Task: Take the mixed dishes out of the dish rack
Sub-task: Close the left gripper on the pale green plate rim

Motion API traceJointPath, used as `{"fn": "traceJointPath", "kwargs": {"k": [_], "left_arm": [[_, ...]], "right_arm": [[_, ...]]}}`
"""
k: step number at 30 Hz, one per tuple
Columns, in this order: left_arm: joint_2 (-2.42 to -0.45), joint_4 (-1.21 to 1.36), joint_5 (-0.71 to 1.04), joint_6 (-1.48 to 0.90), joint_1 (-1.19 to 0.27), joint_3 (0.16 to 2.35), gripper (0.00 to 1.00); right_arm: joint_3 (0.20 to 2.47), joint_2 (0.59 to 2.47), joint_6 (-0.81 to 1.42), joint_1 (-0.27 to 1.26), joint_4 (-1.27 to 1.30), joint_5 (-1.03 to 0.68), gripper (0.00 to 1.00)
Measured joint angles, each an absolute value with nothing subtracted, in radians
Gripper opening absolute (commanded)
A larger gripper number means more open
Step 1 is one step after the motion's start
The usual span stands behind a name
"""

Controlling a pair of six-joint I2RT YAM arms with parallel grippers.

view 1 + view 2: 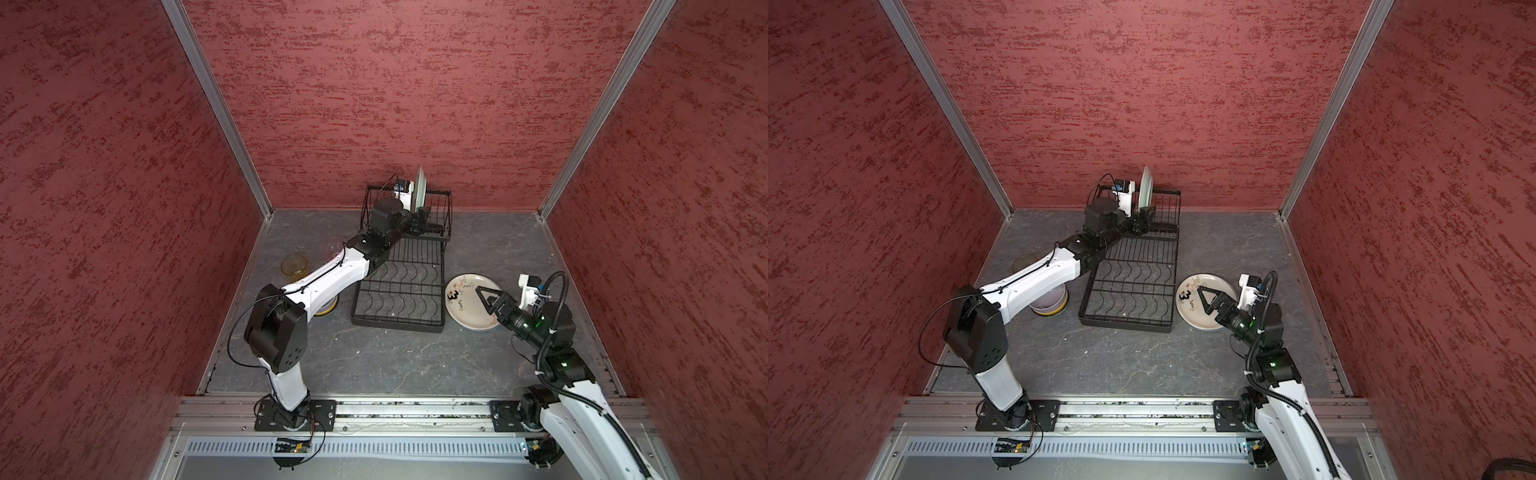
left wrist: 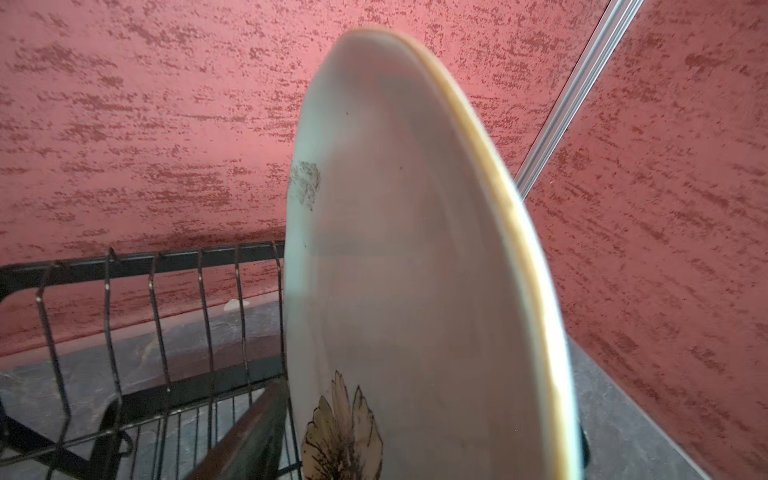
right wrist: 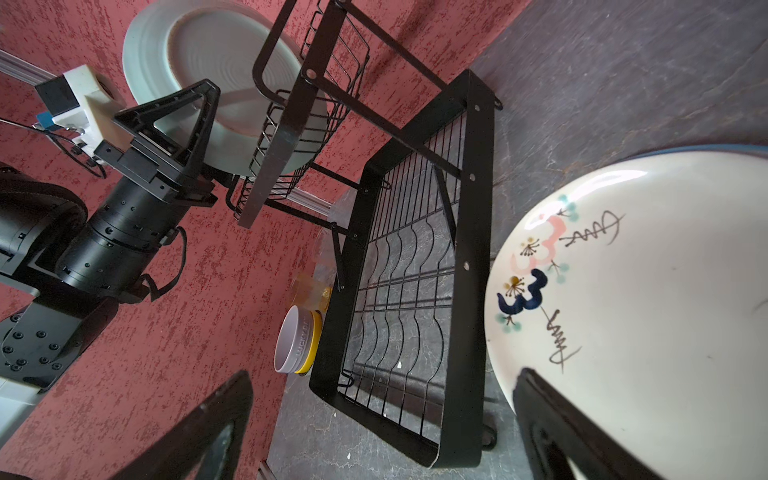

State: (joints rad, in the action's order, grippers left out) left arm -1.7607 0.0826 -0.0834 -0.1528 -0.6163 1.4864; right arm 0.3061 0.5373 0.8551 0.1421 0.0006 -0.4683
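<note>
Tumbler of amber glass (image 1: 294,264) sits on the desk (image 1: 374,365) at your far left, near the side wall. Next to the right, partly under your left arm, the lilac bowl (image 3: 291,340) is nested in the yellow bowl (image 3: 316,336), both on the desk just beside the dish rack (image 1: 395,323). Your left arm reaches over the rack's lower flat tier into the raised back tier (image 1: 444,216), where the pale green flowered plate (image 1: 419,187) stands on edge, nearly upright. Your left hand (image 1: 419,220) straddles that plate low down, one finger (image 2: 249,432) just beside its flowered face and the other behind it. The jaws are partly apart, and you cannot tell whether they press on the plate. To the right of the rack, a white plate (image 1: 465,309) painted with flowers and figures lies flat on the desk. Your right hand (image 1: 485,296) hangs over it with jaws spread wide, holding nothing.
</note>
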Motion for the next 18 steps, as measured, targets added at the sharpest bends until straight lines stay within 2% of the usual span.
{"fn": "traceJointPath", "kwargs": {"k": [4,10,14,18], "left_arm": [[-1.761,0.088,-0.096,-0.136,-0.617,1.486,0.51],[-1.761,0.102,-0.116,-0.107,-0.623,1.485,0.50],[-1.761,0.118,-0.119,-0.089,-0.624,1.480,0.41],[-1.761,0.129,-0.129,-0.068,-0.627,1.479,0.40]], "right_arm": [[0.306,0.536,0.855,0.142,0.001,-0.467,0.99],[0.305,0.529,0.855,0.142,-0.004,-0.467,0.99],[0.305,0.525,0.855,0.142,-0.014,-0.466,0.99],[0.305,0.525,0.855,0.142,-0.021,-0.465,0.99]]}}
